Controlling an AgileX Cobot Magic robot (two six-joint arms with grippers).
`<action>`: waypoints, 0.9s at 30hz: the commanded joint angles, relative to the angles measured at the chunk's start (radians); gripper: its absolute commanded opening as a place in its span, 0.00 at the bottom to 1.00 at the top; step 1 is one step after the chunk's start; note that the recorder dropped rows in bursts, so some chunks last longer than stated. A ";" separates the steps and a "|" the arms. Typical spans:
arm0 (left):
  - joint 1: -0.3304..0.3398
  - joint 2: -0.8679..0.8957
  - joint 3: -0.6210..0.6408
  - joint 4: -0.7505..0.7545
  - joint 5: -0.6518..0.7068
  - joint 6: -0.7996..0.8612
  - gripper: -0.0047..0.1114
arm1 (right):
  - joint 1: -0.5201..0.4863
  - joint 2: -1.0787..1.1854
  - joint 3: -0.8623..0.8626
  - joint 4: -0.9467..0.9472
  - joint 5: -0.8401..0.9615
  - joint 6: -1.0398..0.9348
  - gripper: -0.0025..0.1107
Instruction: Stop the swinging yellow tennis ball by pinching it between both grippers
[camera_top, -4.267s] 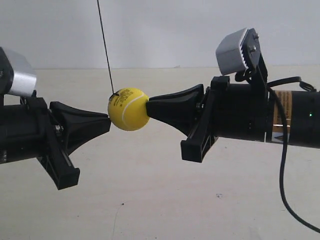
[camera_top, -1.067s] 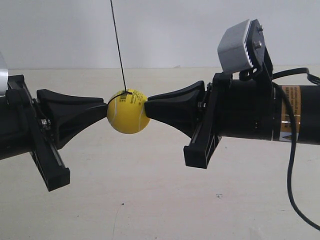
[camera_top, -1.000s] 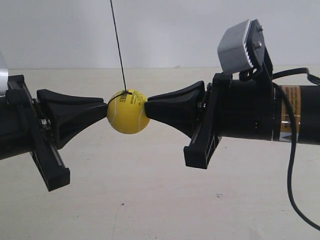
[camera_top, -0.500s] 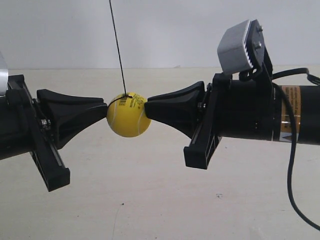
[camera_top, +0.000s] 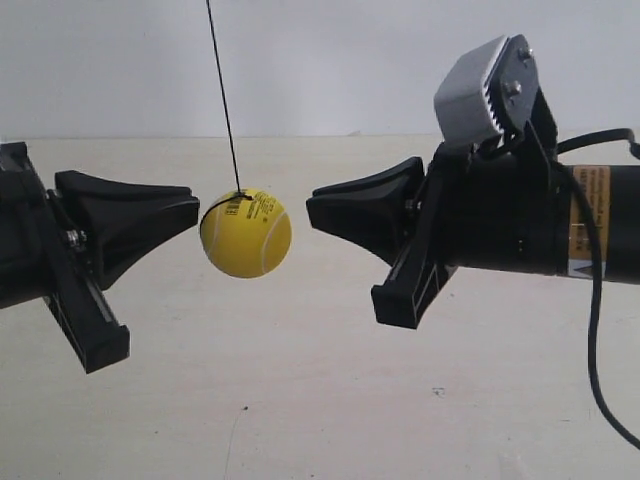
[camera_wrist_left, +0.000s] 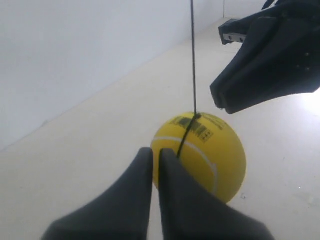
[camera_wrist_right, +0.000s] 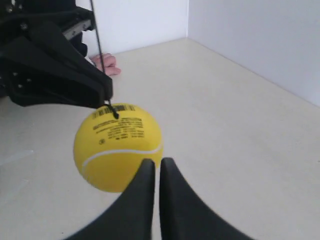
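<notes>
The yellow tennis ball (camera_top: 245, 235) hangs free on its thin dark string (camera_top: 222, 100) between the two black cone tips. My left gripper (camera_top: 195, 208), the arm at the exterior view's left, is shut; its tip sits at the ball's edge, and contact cannot be told. My right gripper (camera_top: 310, 205) is shut and stands a small gap away from the ball's other side. In the left wrist view the ball (camera_wrist_left: 210, 155) lies just past my left gripper (camera_wrist_left: 155, 152). In the right wrist view the ball (camera_wrist_right: 115, 145) lies just beyond my right gripper (camera_wrist_right: 155, 162). Neither gripper holds anything.
A pale tabletop (camera_top: 300, 400) lies below, with a white wall (camera_top: 330, 60) behind. A black cable (camera_top: 592, 330) loops down from the right arm. A pink cloth-like object rests on the table behind the left arm.
Both cone tips have drawn back from the ball, which was pinched between them. The ball now hangs loose and has drifted slightly toward the left arm.
</notes>
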 joint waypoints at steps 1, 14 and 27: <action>-0.010 -0.041 0.014 -0.027 0.036 -0.004 0.08 | 0.000 -0.058 -0.005 -0.003 0.057 0.028 0.02; -0.010 -0.041 0.053 -0.034 0.059 -0.014 0.08 | 0.000 -0.023 -0.005 -0.116 -0.006 0.149 0.02; -0.010 0.050 0.055 -0.011 -0.081 -0.011 0.08 | 0.000 0.044 -0.005 -0.078 -0.117 0.075 0.02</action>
